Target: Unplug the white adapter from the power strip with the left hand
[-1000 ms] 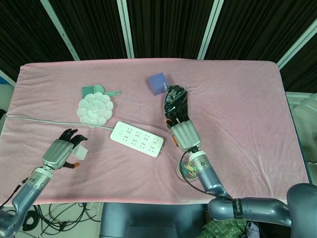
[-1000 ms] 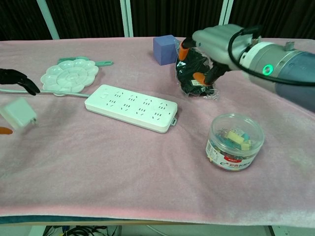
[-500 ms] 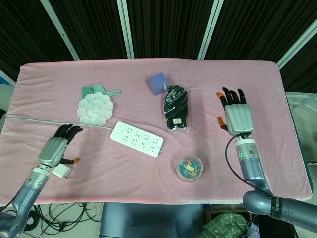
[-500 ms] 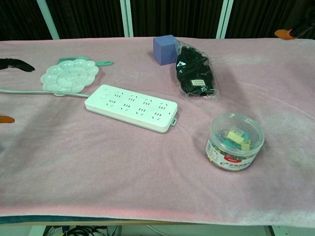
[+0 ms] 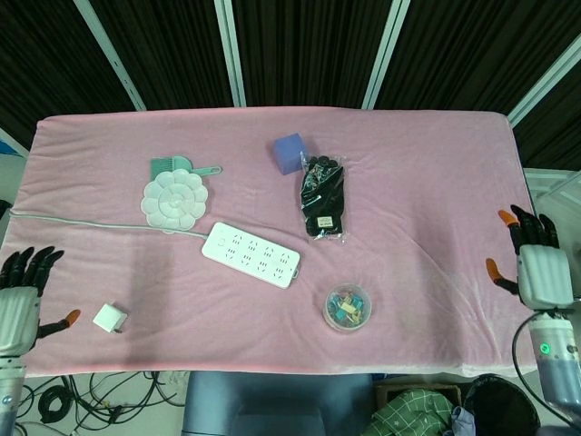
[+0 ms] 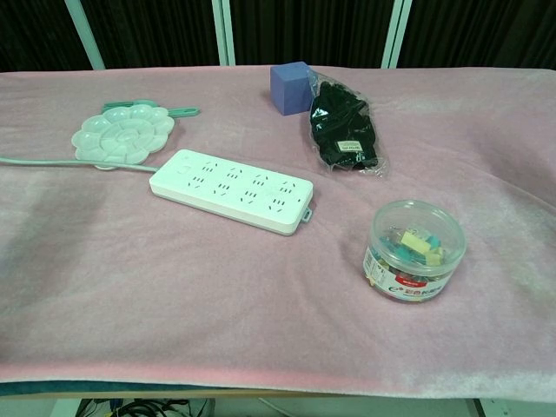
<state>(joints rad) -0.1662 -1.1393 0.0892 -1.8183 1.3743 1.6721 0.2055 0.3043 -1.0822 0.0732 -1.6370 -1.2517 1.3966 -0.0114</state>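
With the white adapter [image 5: 110, 318] lying loose on the pink cloth, well apart from the power strip [image 5: 251, 254], the left hand [image 5: 18, 304] hangs spread and empty over the table's left end, the unplugging apparently complete.

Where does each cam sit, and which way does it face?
Head view: high, looking steeply down on the whole table; left hand and right hand show at the side edges, white adapter loose on the cloth.
Chest view: low at the near edge, facing across the table; no hand shows.
Shared: power strip.
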